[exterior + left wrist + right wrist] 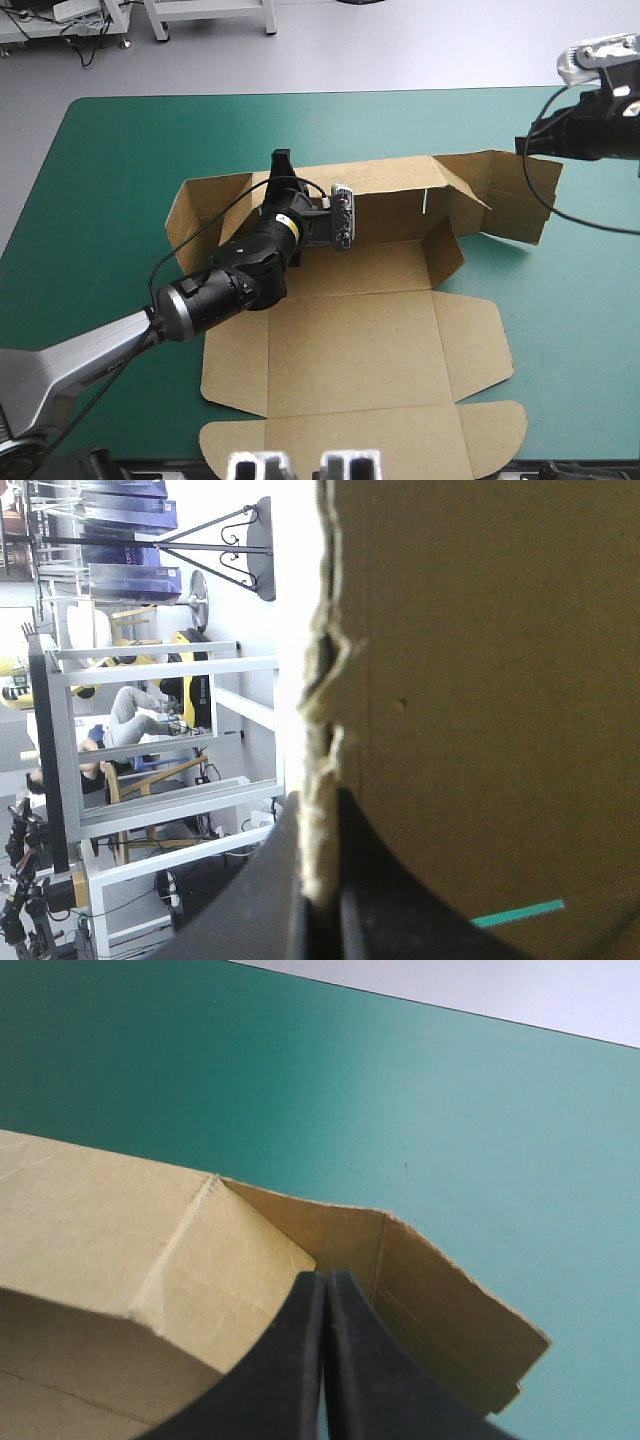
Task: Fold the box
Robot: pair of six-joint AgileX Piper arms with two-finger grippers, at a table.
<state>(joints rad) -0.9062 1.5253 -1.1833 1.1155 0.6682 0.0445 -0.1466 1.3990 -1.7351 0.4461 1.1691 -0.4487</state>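
high view: the brown cut-cardboard box (350, 340) lies on the teal-green table cover (100, 200), mostly still a flat sheet. the base, the near lid panel and the side flaps lie flat. only the far wall and its end flaps stand up, and the right end flap splays outward. i judge the fold to be at an early stage: the side walls are not raised and nothing is tucked. the left gripper (282, 165) sits at the far wall's top rim, toward its left end.

left wrist view: the wall's frayed edge runs down between the black fingers, which are nearly together and clamp the board.

right wrist view: the right gripper (325, 1360) has its fingers pressed into one pointed arch and holds nothing. the box's far right corner flap lies just ahead of and under the tips. i cannot tell whether they touch it.
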